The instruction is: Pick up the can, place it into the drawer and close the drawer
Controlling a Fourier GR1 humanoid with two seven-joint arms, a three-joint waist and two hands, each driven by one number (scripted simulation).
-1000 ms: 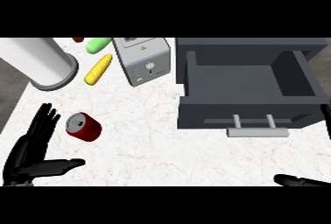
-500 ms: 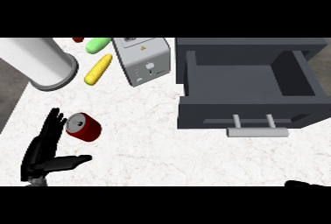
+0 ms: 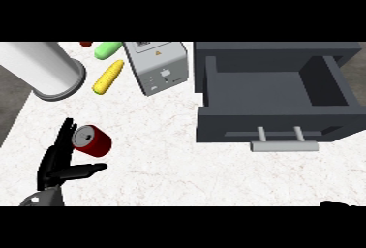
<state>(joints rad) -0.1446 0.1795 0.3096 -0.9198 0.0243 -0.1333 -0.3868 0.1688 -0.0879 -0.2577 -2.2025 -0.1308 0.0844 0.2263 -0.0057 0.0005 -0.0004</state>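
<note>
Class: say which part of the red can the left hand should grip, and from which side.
On the red cylindrical can, probably the curved wall, midway, from its left, where the black left hand is open beside it. The round wall lets fingers and thumb close on opposite sides; the flat silver end does not.

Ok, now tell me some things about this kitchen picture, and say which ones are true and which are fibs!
1. The drawer is open. True.
2. The can is inside the drawer. False: it is out on the counter, far to the drawer's left.
3. The left hand is curled round the can. False: its fingers are straight and it is beside the can, not wrapped round it.
4. A yellow corn cob lies next to the big white cylinder. True.
5. The can is green. False: it is red with a silvery top.
</note>
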